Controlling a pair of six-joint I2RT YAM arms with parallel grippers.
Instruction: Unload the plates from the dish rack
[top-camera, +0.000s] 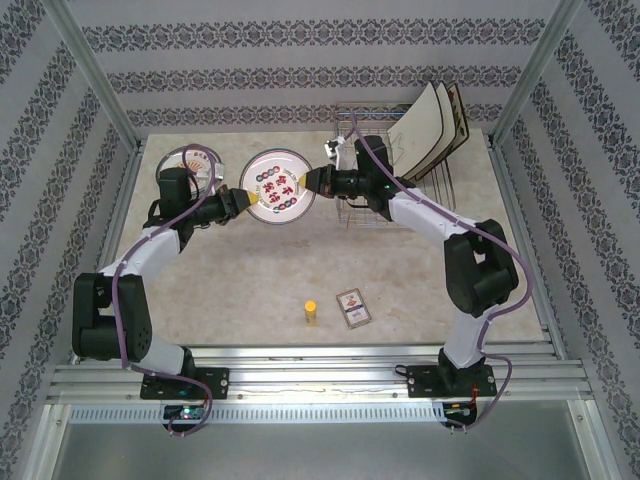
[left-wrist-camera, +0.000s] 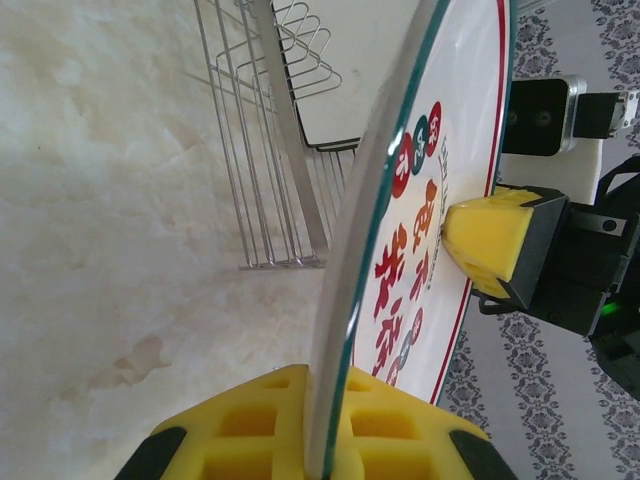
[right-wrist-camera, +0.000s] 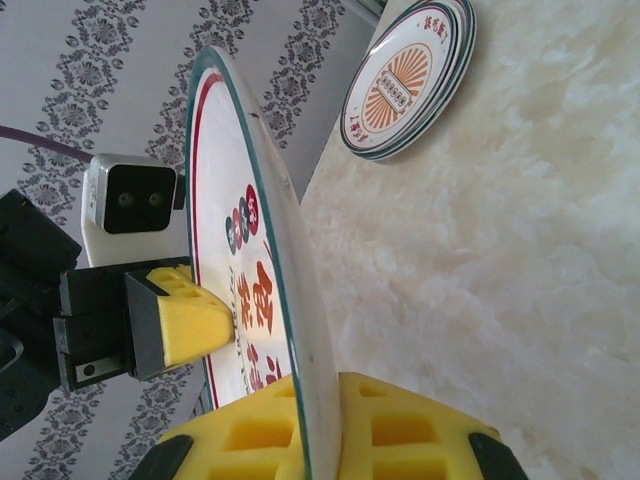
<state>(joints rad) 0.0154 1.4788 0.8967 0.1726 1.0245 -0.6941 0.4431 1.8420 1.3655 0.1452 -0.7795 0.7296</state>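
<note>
Left gripper (top-camera: 243, 200) and right gripper (top-camera: 308, 182) each clamp a rim of one plate (top-camera: 276, 188), just left of the rack (left-wrist-camera: 262, 190). Step: handover. Next, the right should release so the left can set it down.

We see a pale beige tabletop (top-camera: 300, 265) with a marbled look and metal rails along its edges. At the far right corner a chrome wire rack (top-camera: 352, 218) stands with its base on the surface. Toward the far left corner a short stack of round plates (right-wrist-camera: 405, 85) lies flat and face up, white with dark-ringed rims. Close to the near edge, about midway along it, a small yellow cylinder (top-camera: 311, 312) stands upright. Just to its right a small picture card (top-camera: 353, 307) lies flat, apart from the cylinder. Faint stains mark the surface near the rack.
</note>
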